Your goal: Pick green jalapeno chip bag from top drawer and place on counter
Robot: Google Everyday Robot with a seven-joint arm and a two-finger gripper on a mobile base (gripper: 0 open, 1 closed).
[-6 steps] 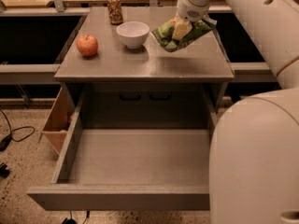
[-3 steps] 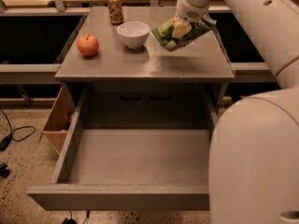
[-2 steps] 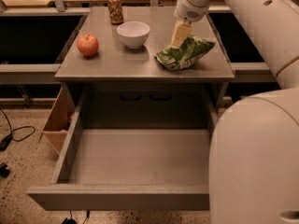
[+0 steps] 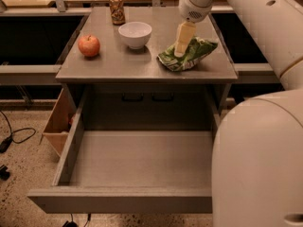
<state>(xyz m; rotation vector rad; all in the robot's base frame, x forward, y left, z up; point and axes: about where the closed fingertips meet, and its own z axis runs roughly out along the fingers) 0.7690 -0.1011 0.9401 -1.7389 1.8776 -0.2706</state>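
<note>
The green jalapeno chip bag point(image 4: 195, 56) lies crumpled on the right side of the grey counter point(image 4: 118, 65). My gripper point(image 4: 180, 48) hangs from the arm at the top right, directly over the bag's left part. Its pale fingers point(image 4: 183, 34) point down, open and holding nothing, with the tips well above the bag. The top drawer point(image 4: 142, 167) is pulled fully out below the counter, and its flat grey bottom is bare.
On the counter stand a red apple point(image 4: 89, 45) at the left, a white bowl point(image 4: 135, 34) in the middle and a patterned can point(image 4: 116, 8) at the back. A tan cardboard box point(image 4: 57, 122) sits left of the drawer. My pale body point(image 4: 258, 164) fills the lower right.
The bag was held above the counter in the gripper. It has dropped out of the gripper and now rests on the counter's right side. The gripper stays well above it.
</note>
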